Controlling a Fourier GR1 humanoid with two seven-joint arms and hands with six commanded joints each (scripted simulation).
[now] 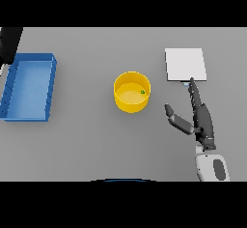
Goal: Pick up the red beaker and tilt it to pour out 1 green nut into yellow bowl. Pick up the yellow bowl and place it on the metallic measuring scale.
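Observation:
A yellow bowl (131, 92) stands upright near the middle of the table, with a small green nut (143, 92) inside it by the right wall. The metallic measuring scale (185, 64), a pale square plate, lies to the bowl's upper right. My right hand (201, 118) is to the right of the bowl and just below the scale, fingers straight and pointing at the scale's lower edge, thumb spread towards the bowl; it is open and holds nothing. No red beaker shows. My left hand shows in part at the far left corner.
A blue tray (29, 87) lies at the table's left side. My left hand is at the far left corner behind it.

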